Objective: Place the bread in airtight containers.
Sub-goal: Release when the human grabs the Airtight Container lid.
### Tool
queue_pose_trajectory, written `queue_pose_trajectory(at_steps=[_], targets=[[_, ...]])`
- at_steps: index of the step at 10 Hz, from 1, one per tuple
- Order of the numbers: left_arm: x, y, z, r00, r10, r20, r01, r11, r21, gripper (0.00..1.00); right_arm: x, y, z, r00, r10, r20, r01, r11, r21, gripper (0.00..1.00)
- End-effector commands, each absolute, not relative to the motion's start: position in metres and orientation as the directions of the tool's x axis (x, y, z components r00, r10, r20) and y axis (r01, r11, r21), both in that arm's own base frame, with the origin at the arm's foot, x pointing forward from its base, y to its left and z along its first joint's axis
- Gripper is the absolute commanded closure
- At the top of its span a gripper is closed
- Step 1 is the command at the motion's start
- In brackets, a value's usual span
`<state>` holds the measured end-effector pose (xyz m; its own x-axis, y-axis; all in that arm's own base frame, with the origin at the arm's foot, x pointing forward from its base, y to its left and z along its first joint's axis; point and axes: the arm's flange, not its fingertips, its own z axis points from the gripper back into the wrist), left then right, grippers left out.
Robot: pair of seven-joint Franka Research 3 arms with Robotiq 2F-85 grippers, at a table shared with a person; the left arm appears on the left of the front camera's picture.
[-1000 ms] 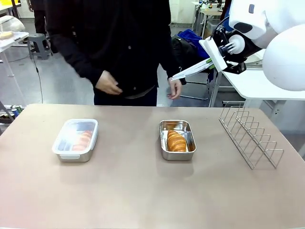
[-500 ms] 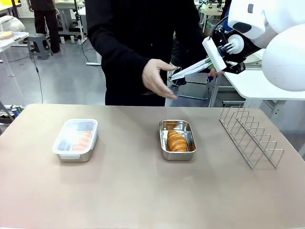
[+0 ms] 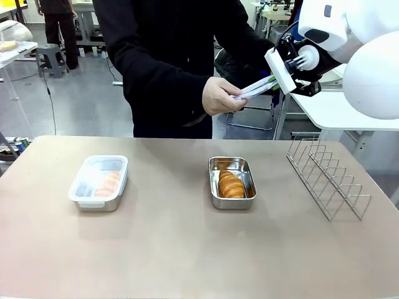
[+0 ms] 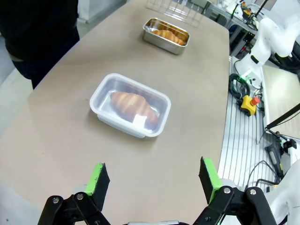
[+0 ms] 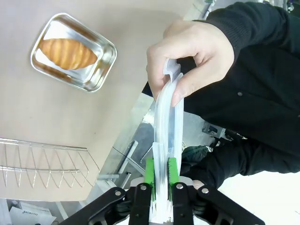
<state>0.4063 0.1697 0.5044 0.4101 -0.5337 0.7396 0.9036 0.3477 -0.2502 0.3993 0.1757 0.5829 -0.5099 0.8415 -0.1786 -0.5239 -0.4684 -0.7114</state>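
An open steel tin (image 3: 232,182) at the table's middle holds a croissant (image 3: 230,184); the right wrist view has this tin (image 5: 73,52) and croissant (image 5: 68,53) too. At the left stands a second tin (image 3: 98,182) under a clear snap lid, a croissant (image 4: 132,105) inside. High at the right, my right gripper (image 3: 272,81) is shut on a clear plastic lid (image 5: 168,117). The person's hand (image 3: 218,96) grips that lid's far end. My left gripper (image 4: 152,180) hangs open above the table's near side, nothing between its fingers.
A wire rack (image 3: 327,176) stands at the table's right side. The person in black stands at the far edge, leaning towards my right arm. The table edge (image 4: 223,140) borders a rail with cables and a stop button.
The person's hand has come up to the lid in my right gripper and closed on its far end. My arms have barely moved.
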Motion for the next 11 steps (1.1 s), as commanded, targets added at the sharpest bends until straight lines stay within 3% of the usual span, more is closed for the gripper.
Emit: queue_pose_trajectory(at_steps=[1,7,8,9,10,11], targets=[[0.4043,0.1684,0.5065,0.400,-0.538,0.742,0.909,0.339,-0.244,0.00,0.3966,0.1733,0.5845,-0.506,0.845,-0.170,-0.524,-0.459,-0.717,1.00],[0.4043,0.1684,0.5065,0.400,-0.538,0.742,0.909,0.339,-0.244,0.00,0.3966,0.1733,0.5845,-0.506,0.845,-0.170,-0.524,-0.459,-0.717,1.00],[0.4043,0.1684,0.5065,0.400,-0.538,0.742,0.909,0.339,-0.244,0.00,0.3992,0.1754,0.5835,-0.509,0.842,-0.179,-0.523,-0.468,-0.712,0.31],[0.4043,0.1684,0.5065,0.400,-0.538,0.742,0.909,0.339,-0.244,0.00,0.3983,0.1767,0.5842,-0.456,0.870,-0.189,-0.546,-0.441,-0.712,0.30],[0.4043,0.1684,0.5065,0.400,-0.538,0.742,0.909,0.339,-0.244,0.00,0.3965,0.1791,0.5843,-0.408,0.898,-0.164,-0.580,-0.394,-0.713,0.00],[0.4043,0.1684,0.5065,0.400,-0.538,0.742,0.909,0.339,-0.244,0.00,0.3953,0.1813,0.5836,-0.368,0.920,-0.133,-0.601,-0.344,-0.722,0.00]])
